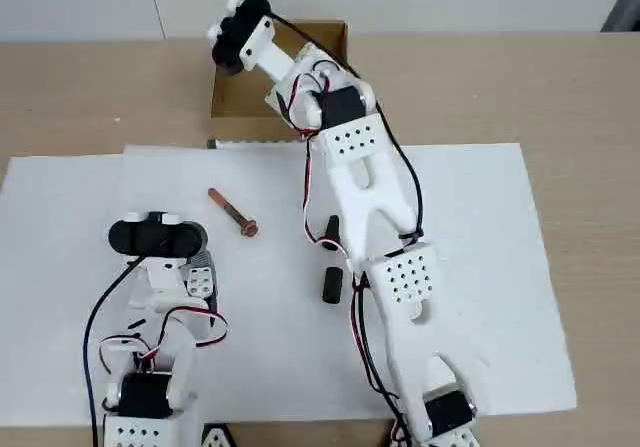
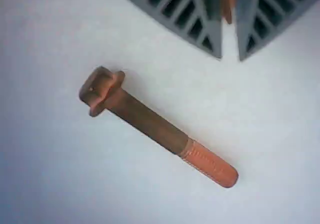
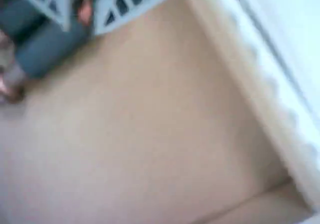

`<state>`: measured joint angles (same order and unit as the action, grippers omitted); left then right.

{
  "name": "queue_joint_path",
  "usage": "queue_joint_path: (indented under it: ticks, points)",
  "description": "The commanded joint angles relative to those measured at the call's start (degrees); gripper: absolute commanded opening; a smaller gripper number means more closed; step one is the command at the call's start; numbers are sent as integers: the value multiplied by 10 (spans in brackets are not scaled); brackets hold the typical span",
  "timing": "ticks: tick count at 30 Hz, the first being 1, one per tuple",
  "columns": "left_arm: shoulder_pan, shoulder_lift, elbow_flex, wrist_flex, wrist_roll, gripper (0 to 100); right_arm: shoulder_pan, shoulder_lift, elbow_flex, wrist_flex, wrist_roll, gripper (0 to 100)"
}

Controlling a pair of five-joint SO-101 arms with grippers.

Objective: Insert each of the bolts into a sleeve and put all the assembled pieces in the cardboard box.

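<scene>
A copper bolt lies loose on the white sheet, just ahead of my left gripper, which is shut with nothing in it. Two black sleeves lie beside the right arm at mid-sheet. That arm stretches far back, so my right gripper hangs inside the cardboard box. Its fingers stand close together with nothing between them. A dark sleeve with a bolt end sticking out lies on the box floor under the fingertips.
The white sheet covers most of the wooden table. The box stands beyond the sheet's far edge. The right arm's long white links cross the sheet's middle, over the sleeves' far side.
</scene>
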<state>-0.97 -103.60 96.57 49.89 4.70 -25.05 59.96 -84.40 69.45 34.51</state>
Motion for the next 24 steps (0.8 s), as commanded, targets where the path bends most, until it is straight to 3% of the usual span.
queue_joint_path:
  ticks: [1, 7, 18, 24]
  points:
    - [1, -4, -3, 1, -1, 6, -4, -82, -75, 94, 0, 2]
    - [1, -4, -3, 1, -1, 6, -1, -138, -120, 253, -67, 2]
    - [1, -4, -3, 0, -1, 6, 0, -229, -113, 275, -100, 2]
    - [1, -4, -3, 0, -1, 6, 0, -359, 49, 275, -125, 2]
